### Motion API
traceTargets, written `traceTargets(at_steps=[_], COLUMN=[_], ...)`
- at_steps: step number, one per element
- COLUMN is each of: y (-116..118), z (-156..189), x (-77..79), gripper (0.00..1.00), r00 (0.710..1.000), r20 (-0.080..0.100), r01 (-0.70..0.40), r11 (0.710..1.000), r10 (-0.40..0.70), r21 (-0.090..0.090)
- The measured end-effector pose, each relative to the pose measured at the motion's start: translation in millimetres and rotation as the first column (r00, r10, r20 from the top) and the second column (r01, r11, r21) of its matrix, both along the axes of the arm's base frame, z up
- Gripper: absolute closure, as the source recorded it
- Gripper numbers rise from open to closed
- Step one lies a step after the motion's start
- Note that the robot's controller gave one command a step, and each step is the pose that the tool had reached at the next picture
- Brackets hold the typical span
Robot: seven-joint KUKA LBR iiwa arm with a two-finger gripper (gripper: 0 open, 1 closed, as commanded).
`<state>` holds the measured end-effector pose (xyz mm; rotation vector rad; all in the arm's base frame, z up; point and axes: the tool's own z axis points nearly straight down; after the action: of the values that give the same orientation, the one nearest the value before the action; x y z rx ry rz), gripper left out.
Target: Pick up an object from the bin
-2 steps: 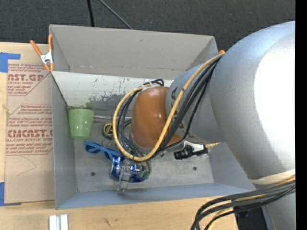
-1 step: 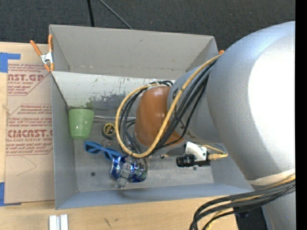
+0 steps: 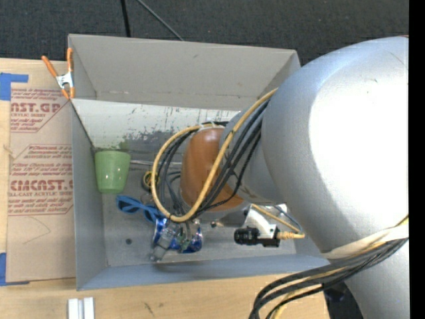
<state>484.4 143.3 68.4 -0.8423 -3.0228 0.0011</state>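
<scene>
**Jaws low over the blue packet by the front wall**

The jaws are deep in the grey bin [image 3: 179, 68], right at a shiny, crinkled blue packet [image 3: 189, 243] lying near the front wall. Judging by position, that packet is the likely pick, since nothing else lies so close. Whether they are spread or pinching it I cannot tell, because the wrist's cables cross the spot. Just beside them, toward the view's left, lies 1 blue looped strap [image 3: 136, 207]. Farther that way stands 1 green cup [image 3: 111, 170], well apart.

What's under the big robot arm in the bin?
Peeking out from under the grey robot arm is a shiny blue crumpled thing on the grey metal bin floor. It covers the bin's right part, so whatever lies there is hidden.
</scene>
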Motion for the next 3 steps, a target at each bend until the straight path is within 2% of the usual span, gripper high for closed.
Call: traceTargets(at_steps=[1,2,3], y=[0,0,0], z=[-1,-1,29], x=[-0.4,-0.4,-0.4], gripper=[0.00,1.00,1.00], r00=[1.000,1.000,1.000], r20=[-0.001,-0.001,0.005], r01=[0.000,0.000,-0.001], r11=[1.000,1.000,1.000], r10=[0.000,0.000,0.001], r21=[0.000,0.000,0.001])
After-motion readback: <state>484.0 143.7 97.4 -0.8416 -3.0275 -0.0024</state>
